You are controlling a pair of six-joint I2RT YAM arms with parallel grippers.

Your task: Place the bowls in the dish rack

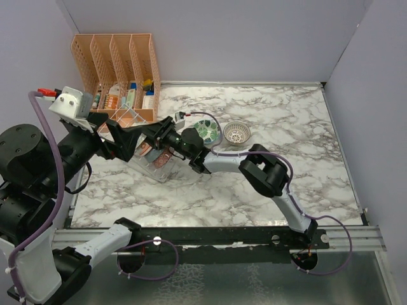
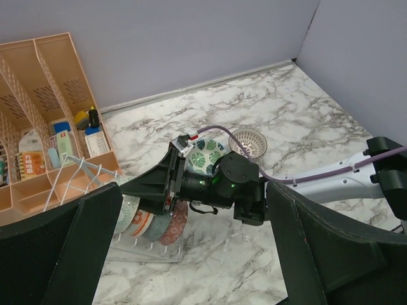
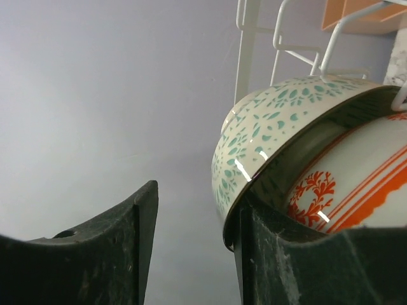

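The right gripper [image 3: 194, 213] is at the dish rack [image 2: 145, 251], jaws apart and holding nothing. One finger sits close against the rim of the pale green bowl [image 3: 267, 124], which stands in the rack beside the orange-red bowl [image 3: 346, 184]. The left gripper [image 2: 192, 190] hovers wide open and empty. The green-white bowl [image 1: 206, 131] and the white lattice bowl [image 1: 236, 132] sit on the counter [image 1: 286, 121].

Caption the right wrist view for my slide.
Open right claw at the rim of the pale green bowl, the orange-red bowl just behind it in the wire dish rack.

Bright even light, soft shadows, small glints on the bowls [image 3: 267, 127].
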